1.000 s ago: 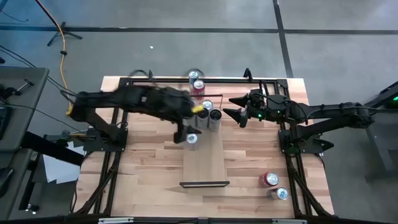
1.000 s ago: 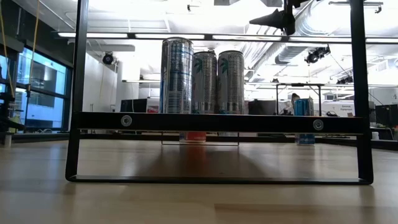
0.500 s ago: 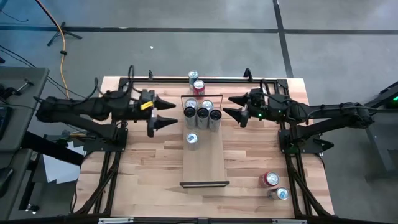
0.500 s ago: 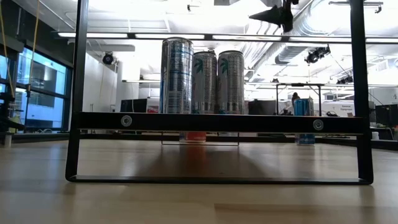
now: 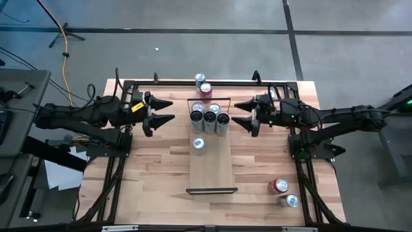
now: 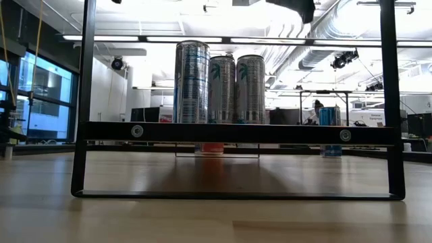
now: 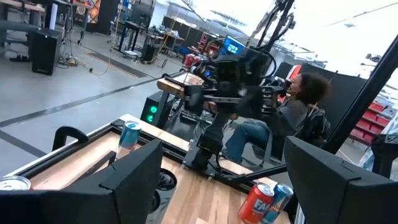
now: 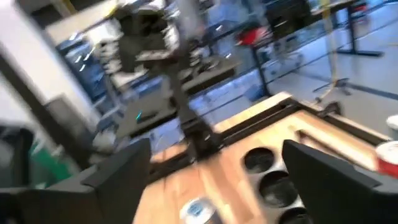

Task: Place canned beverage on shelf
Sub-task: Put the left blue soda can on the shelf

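Note:
The shelf point(image 5: 212, 169) is a pale plank with a black rail at each short end, lying along the table's middle. A silver can point(image 5: 199, 144) stands upright on its base on the plank, alone; in the low view this can point(image 6: 192, 81) is the nearest one. Several more silver cans point(image 5: 210, 117) stand bunched at the plank's far end. My left gripper point(image 5: 171, 111) hovers open and level to the left of the shelf, holding nothing. My right gripper point(image 5: 234, 113) hovers open and level to the right of the bunched cans, also holding nothing.
A blue can point(image 5: 200, 78) and a red can point(image 5: 206, 89) stand at the table's far edge. Another red can point(image 5: 279, 185) and a blue one point(image 5: 291, 200) stand near the front right corner. A person point(image 7: 292, 115) sits beyond the table's right side.
My left gripper has drawn back from over the lone can toward the table's left edge, tipping from pointing down to pointing level. The can stays upright where it stood on the shelf.

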`<state>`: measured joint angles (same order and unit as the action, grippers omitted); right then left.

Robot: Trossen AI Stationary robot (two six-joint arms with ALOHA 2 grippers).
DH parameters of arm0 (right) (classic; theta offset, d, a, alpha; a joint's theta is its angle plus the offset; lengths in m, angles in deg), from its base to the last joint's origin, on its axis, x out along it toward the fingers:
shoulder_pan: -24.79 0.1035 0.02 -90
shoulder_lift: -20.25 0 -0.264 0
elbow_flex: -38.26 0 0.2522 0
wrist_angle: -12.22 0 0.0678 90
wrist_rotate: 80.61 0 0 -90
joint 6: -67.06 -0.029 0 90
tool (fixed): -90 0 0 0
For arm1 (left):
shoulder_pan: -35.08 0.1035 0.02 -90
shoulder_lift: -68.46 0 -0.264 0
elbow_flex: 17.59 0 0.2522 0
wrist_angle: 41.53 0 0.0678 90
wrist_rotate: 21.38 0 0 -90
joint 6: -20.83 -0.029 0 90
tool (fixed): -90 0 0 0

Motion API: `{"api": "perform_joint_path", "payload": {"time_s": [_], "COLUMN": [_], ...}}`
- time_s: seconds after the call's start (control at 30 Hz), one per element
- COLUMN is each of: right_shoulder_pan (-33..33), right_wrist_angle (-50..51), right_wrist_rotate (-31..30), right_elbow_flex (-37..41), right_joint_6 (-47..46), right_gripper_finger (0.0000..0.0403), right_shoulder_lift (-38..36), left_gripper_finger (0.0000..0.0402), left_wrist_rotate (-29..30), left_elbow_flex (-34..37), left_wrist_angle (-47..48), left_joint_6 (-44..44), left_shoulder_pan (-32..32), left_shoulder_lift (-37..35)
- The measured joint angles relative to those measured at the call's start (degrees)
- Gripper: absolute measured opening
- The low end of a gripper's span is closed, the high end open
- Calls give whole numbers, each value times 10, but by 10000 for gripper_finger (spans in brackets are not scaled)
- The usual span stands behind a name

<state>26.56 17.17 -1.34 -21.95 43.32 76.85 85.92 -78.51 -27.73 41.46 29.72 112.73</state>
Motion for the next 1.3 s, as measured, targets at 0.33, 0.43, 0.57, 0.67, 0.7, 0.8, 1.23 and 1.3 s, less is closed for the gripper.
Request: {"api": "perform_joint_path", "payload": {"time_s": [0.33, 0.43, 0.57, 0.67, 0.7, 0.8, 1.23, 1.3], "right_shoulder_pan": [113, 127, 133, 134, 134, 134, 134, 134], "right_wrist_angle": [178, 234, 266, 267, 268, 265, 179, 179], "right_wrist_rotate": [2, 1, -9, -12, -12, -22, -49, -56], "right_elbow_flex": [-154, -195, -224, -229, -229, -229, -229, -229], "right_joint_6": [90, 93, 52, 26, 15, -25, -181, -222], "right_gripper_finger": [101, 21, 22, 9, 5, 6, 0, 0], "right_shoulder_lift": [144, 196, 258, 300, 313, 353, 441, 441], "left_gripper_finger": [294, 294, 294, 294, 294, 294, 294, 294], "left_wrist_rotate": [-1, 10, 14, 14, 14, 18, 21, 23], "left_elbow_flex": [0, 0, 0, 0, 0, 0, 0, 0], "left_wrist_angle": [1, 1, 4, 4, 4, 9, 38, 38], "left_joint_6": [-19, -36, -47, -47, -47, -47, -48, -48], "left_shoulder_pan": [0, 0, 0, 0, 0, 0, 0, 0], "left_shoulder_lift": [0, 0, 1, 1, 1, 1, 1, 1]}}
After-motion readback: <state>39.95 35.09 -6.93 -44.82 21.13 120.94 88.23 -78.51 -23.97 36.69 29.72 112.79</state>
